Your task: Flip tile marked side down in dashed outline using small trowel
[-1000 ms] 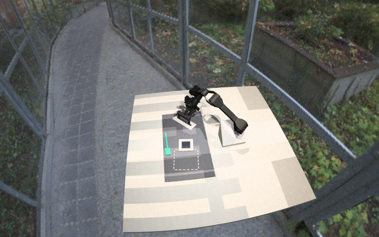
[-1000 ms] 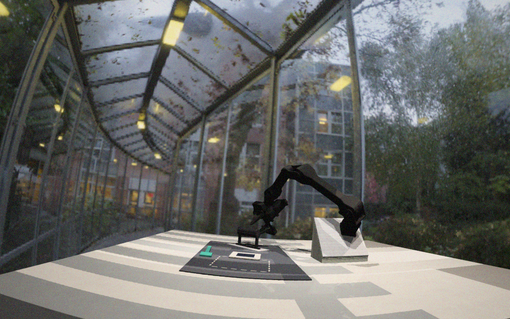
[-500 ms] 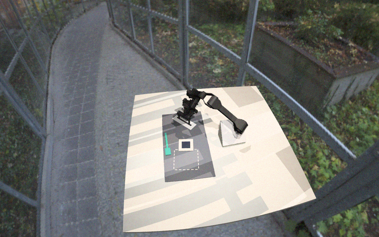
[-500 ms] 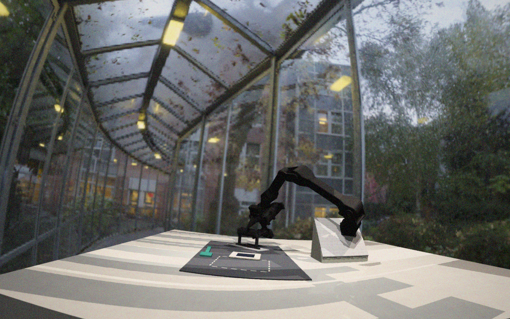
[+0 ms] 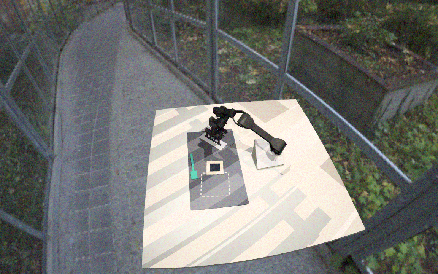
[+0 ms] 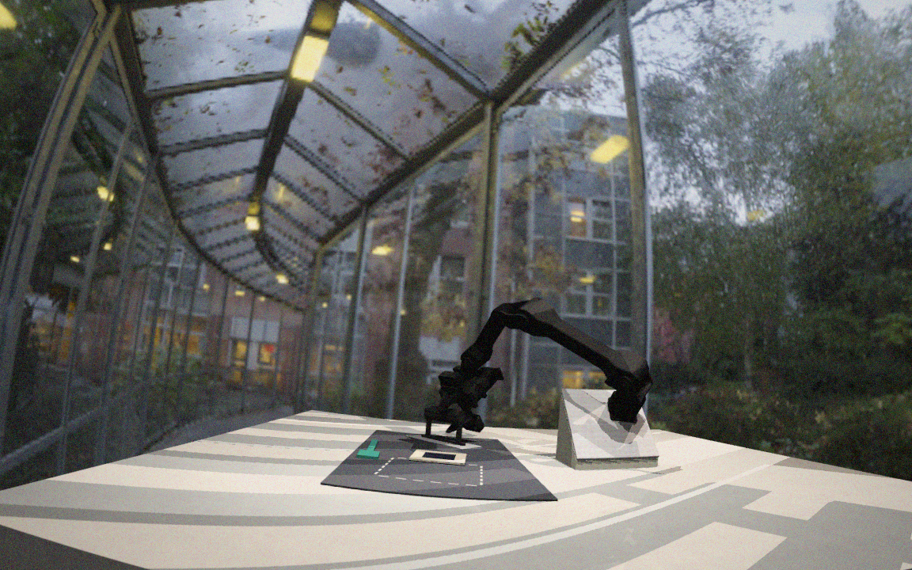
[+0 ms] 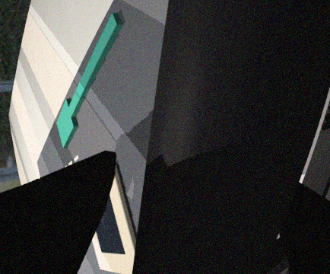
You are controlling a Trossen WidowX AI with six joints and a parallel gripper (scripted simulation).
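Note:
The small trowel (image 5: 222, 146) (image 6: 469, 445) has a pale flat blade and a dark handle on two posts. It stands on the back of the dark mat (image 5: 198, 203) (image 6: 516, 488). My gripper (image 5: 215, 132) (image 6: 450, 419) (image 7: 198, 176) is low over it, fingers apart on either side of the dark handle; contact is hidden. The tile (image 5: 215, 167) (image 6: 438, 457) (image 7: 112, 232) is cream with a dark square facing up. It lies flat in front of the trowel, its front edge at the back line of the dashed outline (image 5: 228, 195) (image 6: 481, 484).
A green spatula-like tool (image 5: 193, 174) (image 6: 368, 454) (image 7: 93, 72) lies along the mat's left edge. The arm (image 5: 263, 133) (image 6: 572, 340) arches from a pale wedge-shaped block (image 5: 263, 161) (image 6: 594, 446) right of the mat. Striped shadows cross the table.

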